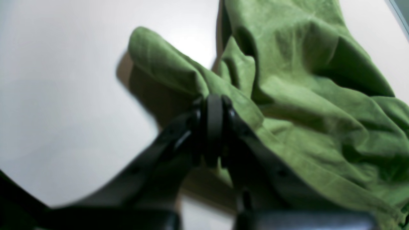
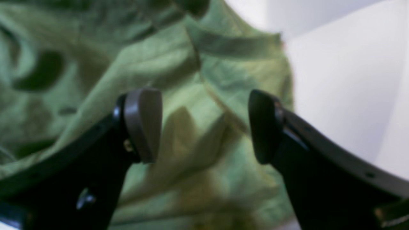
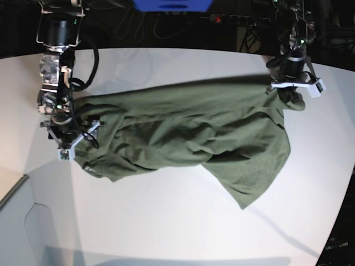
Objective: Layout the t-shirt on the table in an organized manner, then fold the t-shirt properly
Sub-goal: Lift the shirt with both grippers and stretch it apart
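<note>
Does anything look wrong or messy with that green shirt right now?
Yes. The t-shirt lies crumpled and skewed across the table, full of wrinkles, one corner trailing toward the front. The left gripper pinches a bunched fold, while the right gripper stands open above the cloth, holding nothing. No damage shows.

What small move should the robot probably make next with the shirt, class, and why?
Probably the right gripper, jaws open above bunched cloth, should lower and close on the t-shirt's edge. The left gripper is shut on a fold, and the shirt lies wrinkled on the table.
</note>
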### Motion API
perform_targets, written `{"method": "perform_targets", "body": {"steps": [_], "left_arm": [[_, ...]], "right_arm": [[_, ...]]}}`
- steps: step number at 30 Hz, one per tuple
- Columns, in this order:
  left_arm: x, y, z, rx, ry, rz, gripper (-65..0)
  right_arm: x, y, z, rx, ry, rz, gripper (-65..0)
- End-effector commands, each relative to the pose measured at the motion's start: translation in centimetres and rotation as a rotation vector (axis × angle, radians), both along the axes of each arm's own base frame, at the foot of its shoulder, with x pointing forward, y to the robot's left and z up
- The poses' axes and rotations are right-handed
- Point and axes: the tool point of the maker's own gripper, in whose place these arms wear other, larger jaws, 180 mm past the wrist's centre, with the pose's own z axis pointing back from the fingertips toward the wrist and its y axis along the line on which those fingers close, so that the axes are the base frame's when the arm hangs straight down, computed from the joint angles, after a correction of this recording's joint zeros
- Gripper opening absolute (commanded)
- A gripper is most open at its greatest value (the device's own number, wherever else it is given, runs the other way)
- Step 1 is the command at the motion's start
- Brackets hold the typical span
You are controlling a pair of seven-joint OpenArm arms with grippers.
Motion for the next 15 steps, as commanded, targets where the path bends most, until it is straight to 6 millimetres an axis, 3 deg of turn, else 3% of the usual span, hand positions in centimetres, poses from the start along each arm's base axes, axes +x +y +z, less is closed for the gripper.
{"method": "perform_targets", "body": {"steps": [1,2,7,8,15], "left_arm": [[0.7,0.4,1.1,0.019,-0.041,0.002,-64.9],[0.7,0.4,1.1,0.019,-0.041,0.002,-64.9],[0.7,0.4,1.1,0.019,-0.041,0.002,-64.9],[0.7,0.4,1.1,0.019,-0.041,0.002,-64.9],[1.1,-0.1,3.8,0.034,-0.105,-0.015,-64.9]], "right_arm": [[1.2,-0.2,1.2,-0.007,-0.045,0.005,-25.3],[1.1,-0.1,1.1,-0.006,-0.043,0.008,-29.0],[1.1,-0.1,1.7,-0.009,-0.061,0.005,-61.1],[1.1,-0.2,2.0,-0.013,-0.068,0.002,-65.0],[-0.9,0.0,7.4,-0.080,-0.203,0.033,-65.0]]}}
